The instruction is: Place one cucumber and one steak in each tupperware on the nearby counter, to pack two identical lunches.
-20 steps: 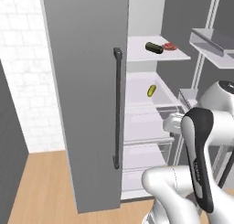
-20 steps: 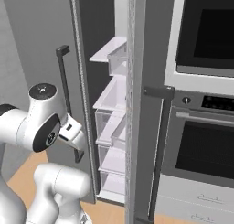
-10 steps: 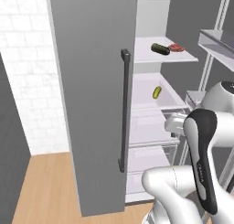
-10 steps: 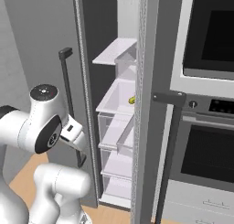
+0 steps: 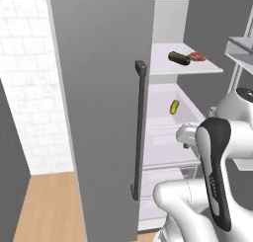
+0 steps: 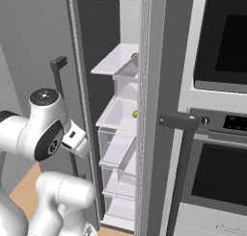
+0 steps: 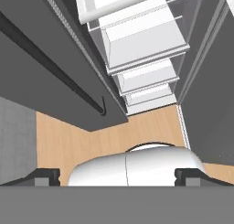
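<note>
A dark green cucumber [image 5: 179,58] lies on the upper shelf of the open fridge. A red-pink steak [image 5: 196,56] sits just right of it. One shelf lower rests a smaller yellow-green cucumber [image 5: 174,106], which peeks past the door edge in the right base view as the cucumber [image 6: 135,113]. My gripper [image 7: 118,176] hangs low in front of the fridge and points down at the floor. It is open, its fingertips [image 7: 45,176] wide apart with nothing between them. The tupperware and the counter are out of view.
The grey fridge door [image 5: 99,112] with its dark handle [image 5: 139,127] stands open on the left. Clear drawers [image 7: 146,40] stack below the shelves. A built-in oven [image 6: 217,167] is on the right. Wooden floor [image 7: 141,127] lies under the hand.
The whole picture has shifted, so the base has driven and the fridge interior now sits further right in the left base view. The arm keeps its pose and the gripper stays open.
</note>
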Controlling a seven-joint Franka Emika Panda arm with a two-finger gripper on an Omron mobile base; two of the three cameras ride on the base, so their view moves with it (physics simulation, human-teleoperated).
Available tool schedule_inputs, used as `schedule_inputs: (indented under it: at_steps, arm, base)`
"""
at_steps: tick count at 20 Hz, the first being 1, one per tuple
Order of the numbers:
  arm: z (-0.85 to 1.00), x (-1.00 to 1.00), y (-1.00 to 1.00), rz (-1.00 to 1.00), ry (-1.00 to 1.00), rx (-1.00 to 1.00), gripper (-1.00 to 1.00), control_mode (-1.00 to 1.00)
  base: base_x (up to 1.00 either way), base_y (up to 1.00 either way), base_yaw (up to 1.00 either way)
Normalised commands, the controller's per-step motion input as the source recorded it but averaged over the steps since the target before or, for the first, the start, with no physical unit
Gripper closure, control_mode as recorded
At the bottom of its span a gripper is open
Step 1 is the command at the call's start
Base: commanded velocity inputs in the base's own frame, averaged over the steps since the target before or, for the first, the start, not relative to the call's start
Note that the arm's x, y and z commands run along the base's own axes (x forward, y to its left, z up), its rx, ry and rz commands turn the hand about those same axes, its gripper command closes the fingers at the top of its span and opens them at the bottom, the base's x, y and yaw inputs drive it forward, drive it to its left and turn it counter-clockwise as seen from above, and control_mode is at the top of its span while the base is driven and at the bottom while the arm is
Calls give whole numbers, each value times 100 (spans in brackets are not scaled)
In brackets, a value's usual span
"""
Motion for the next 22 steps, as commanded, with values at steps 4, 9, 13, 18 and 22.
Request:
schedule_inputs:
  at_steps: [4,9,13,18,22]
  arm:
    - [0,0,0,0,0,0,-100,100]
    - [0,0,0,0,0,0,-100,100]
    - [0,0,0,0,0,0,-100,100]
    - [0,0,0,0,0,0,-100,100]
    - [0,0,0,0,0,0,-100,100]
  base:
    - [32,-29,0]
    - [39,-8,-7]
    - [19,-12,-19]
    - [7,-9,-25]
    - [9,-1,-27]
